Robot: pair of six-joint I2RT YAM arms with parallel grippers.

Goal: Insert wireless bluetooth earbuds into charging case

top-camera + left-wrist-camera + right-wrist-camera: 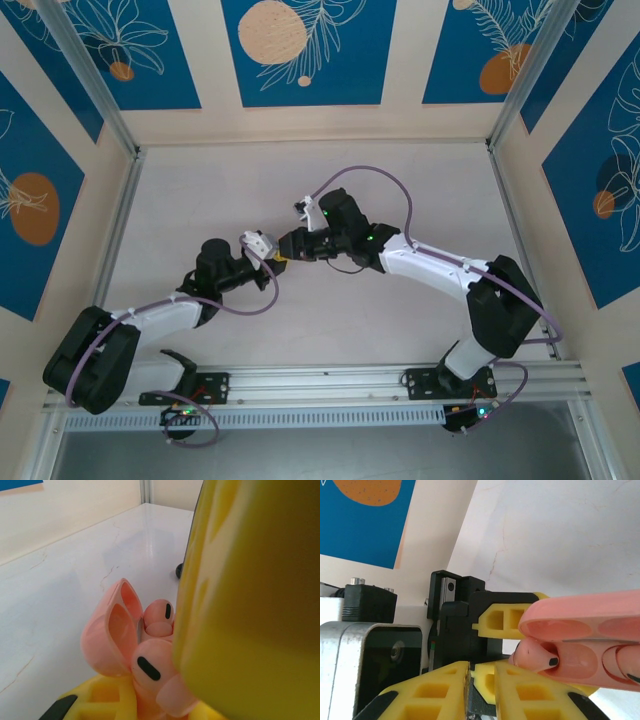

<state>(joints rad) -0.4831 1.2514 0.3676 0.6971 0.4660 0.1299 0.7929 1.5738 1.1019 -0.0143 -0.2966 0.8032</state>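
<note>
case (107,640): lid open, leaning left; one bud seated, one askew, heads up
left claw (268,250): clamped on case
right claw (470,675): closed
right wrist view: lid's hollow inside, long axis crosswise

You are looking at a charging case (107,635) of smooth, glossy pink plastic, its earbuds (156,652) the same shiny pink with black insets. The yellow fingers (435,692) are matt moulded plastic. The table (70,580) is pale and veined like marble, softly sheened; a brushed metal rail (330,380) lines its near edge.
</note>
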